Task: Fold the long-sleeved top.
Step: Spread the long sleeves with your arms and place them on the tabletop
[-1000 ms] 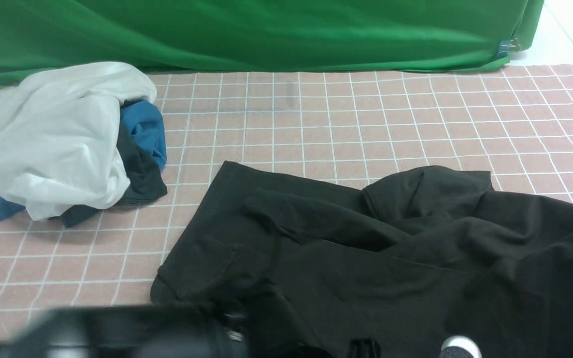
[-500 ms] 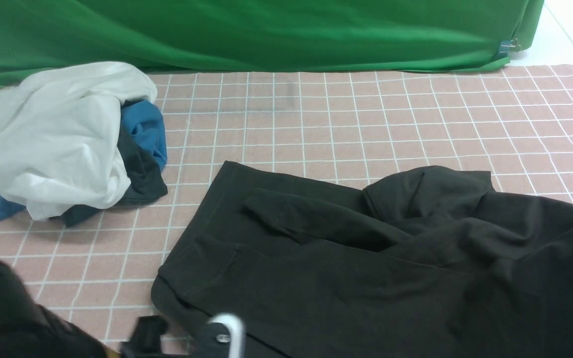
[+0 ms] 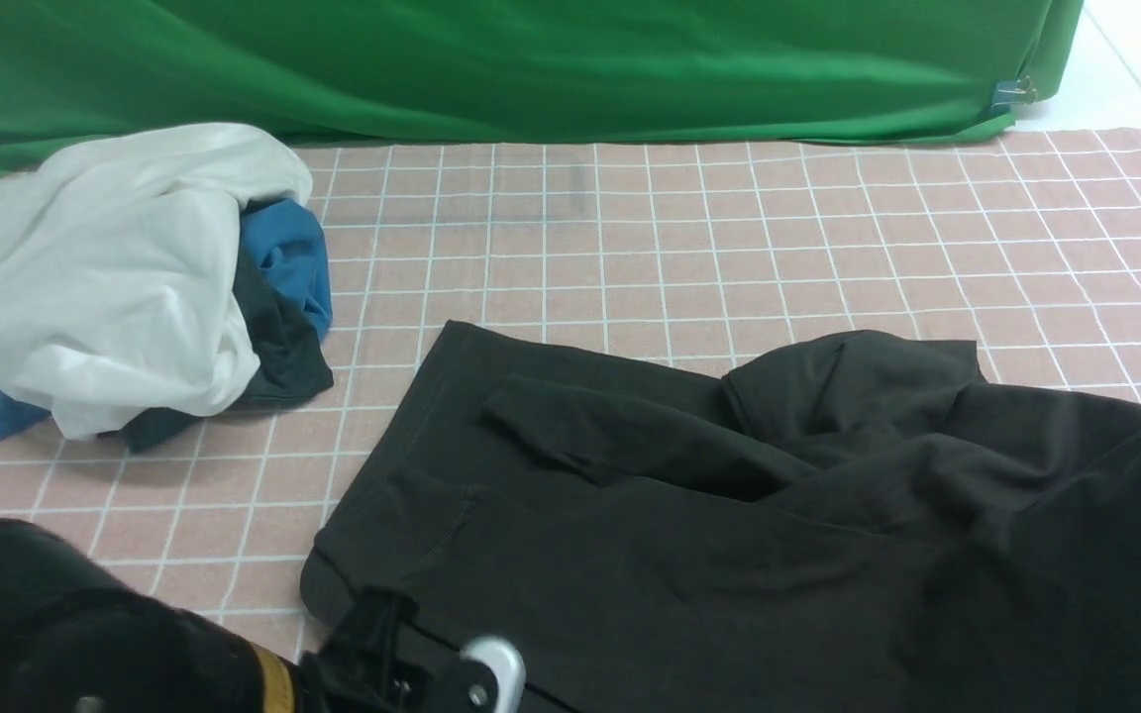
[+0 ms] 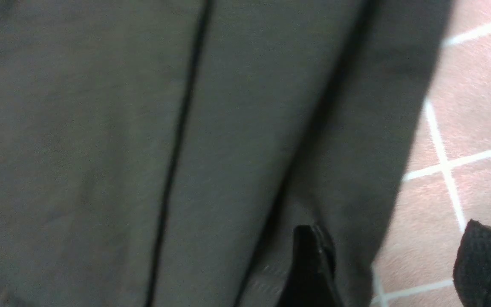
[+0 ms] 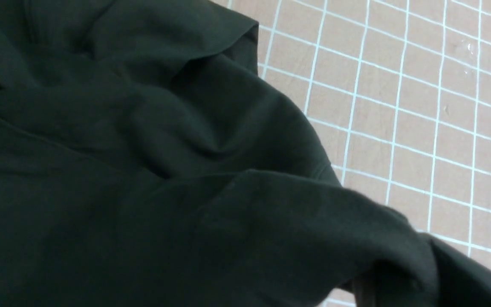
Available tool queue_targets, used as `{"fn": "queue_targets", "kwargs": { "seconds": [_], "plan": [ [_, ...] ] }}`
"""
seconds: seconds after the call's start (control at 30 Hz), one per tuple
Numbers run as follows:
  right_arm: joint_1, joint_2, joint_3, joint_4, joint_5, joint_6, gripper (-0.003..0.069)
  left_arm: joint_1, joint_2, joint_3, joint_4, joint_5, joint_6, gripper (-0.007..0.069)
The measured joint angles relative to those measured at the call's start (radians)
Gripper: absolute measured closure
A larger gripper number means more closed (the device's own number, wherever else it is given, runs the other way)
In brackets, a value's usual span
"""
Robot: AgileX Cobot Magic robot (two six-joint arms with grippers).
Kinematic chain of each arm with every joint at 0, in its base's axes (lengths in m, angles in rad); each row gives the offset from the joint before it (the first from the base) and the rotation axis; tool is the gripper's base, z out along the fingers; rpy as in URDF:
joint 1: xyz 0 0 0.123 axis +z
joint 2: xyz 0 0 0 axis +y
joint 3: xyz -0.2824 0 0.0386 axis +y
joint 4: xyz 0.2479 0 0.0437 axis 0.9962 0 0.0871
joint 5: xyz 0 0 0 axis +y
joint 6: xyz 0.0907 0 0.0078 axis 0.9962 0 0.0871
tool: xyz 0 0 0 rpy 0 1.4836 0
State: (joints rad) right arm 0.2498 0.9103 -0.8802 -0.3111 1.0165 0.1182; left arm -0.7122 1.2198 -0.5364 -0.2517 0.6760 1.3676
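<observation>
The long-sleeved top (image 3: 689, 515) lies rumpled and very dark on the pink checked tablecloth (image 3: 689, 228), reaching to the right edge of the front view. My left gripper (image 3: 387, 634) sits low at the top's near left corner. In the left wrist view the left gripper (image 4: 394, 268) is open, one finger (image 4: 309, 268) on the top (image 4: 228, 128), the other finger (image 4: 486, 268) over bare cloth. The hem edge runs between them. My right gripper (image 5: 377, 290) is shut on a raised fold of the top (image 5: 186, 192), which drapes over it and hides most of the jaws.
A heap of clothes lies at the back left: a white garment (image 3: 105, 277) over a blue cloth (image 3: 283, 253) and a smaller dark cloth (image 3: 278, 356). A green curtain (image 3: 531, 59) hangs along the far edge.
My left arm has swung from the bottom middle to the bottom left and brought its gripper to the top's near left corner. The top's right edge has shifted slightly.
</observation>
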Motion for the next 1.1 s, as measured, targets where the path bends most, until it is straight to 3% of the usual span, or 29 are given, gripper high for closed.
{"fn": "queue_targets", "kwargs": {
  "seconds": [0.2,0.6,0.87,1.1],
  "plan": [
    [0.0,0.0,0.0,0.0,-0.008,-0.008,0.0554,-0.068,0.047,0.003,-0.001,-0.016,0.046,0.0172],
    [0.0,0.0,0.0,0.002,-0.015,-0.015,0.0554,-0.074,0.121,0.003,0.003,-0.062,0.043,0.0174],
    [0.0,0.0,0.0,0.002,-0.015,-0.016,0.0554,-0.074,0.171,0.003,0.124,-0.095,-0.01,0.0174],
    [0.0,0.0,0.0,0.002,-0.018,-0.016,0.0554,-0.074,0.173,0.003,0.15,-0.101,-0.034,0.0174]
  ]
}}
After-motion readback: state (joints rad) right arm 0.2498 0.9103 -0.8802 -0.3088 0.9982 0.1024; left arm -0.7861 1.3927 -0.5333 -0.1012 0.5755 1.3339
